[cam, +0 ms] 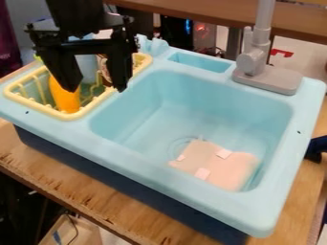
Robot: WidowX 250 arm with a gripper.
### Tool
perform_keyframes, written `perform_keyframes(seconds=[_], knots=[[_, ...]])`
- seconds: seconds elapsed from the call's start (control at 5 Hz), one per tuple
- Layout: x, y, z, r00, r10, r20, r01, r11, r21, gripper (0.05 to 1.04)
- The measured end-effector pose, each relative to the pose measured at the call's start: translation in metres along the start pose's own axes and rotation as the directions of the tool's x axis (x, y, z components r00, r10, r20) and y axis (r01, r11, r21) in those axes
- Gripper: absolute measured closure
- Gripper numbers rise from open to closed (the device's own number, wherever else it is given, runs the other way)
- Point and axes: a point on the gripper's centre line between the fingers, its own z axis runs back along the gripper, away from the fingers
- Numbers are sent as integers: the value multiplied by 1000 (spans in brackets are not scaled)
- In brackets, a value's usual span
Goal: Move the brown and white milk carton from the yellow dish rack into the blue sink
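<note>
Wooden counter edge nearest, worn along its lip. Toy sink set on it, dark base below the pale blue top. Pink piece with white patches lies low at the basin's near end, beside the drain; well apart from the jaws.

Next, yellow rack at picture left. Orange object stands roughly upright inside it, near the front rim. Jaws over the rack, spread, a milk carton held between them. One tip overlaps the orange object from this angle; contact or mere overlap, cannot tell.

Risks, as judged:
- Straight descent: that tip could land on top of the orange object and tip it, since the two line up so closely.
- Other tip could catch the rack's side or slats; a lift would then drag the rack.
- Smooth-looking surface may slip if held only near the top.

Farther back, grey faucet rises from the sink's back edge; sideways travel at low height could strike it.
</note>
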Motion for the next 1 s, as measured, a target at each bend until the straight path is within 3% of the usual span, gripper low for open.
perform_keyframes(seconds=[0.2,0.6,1.0], knots=[[-2,1,-4,1000,-6,-24,6,1000,4,81],[41,23,38,991,-137,0,137,989,-52,81],[92,29,31,970,-243,-5,242,967,-76,81]])
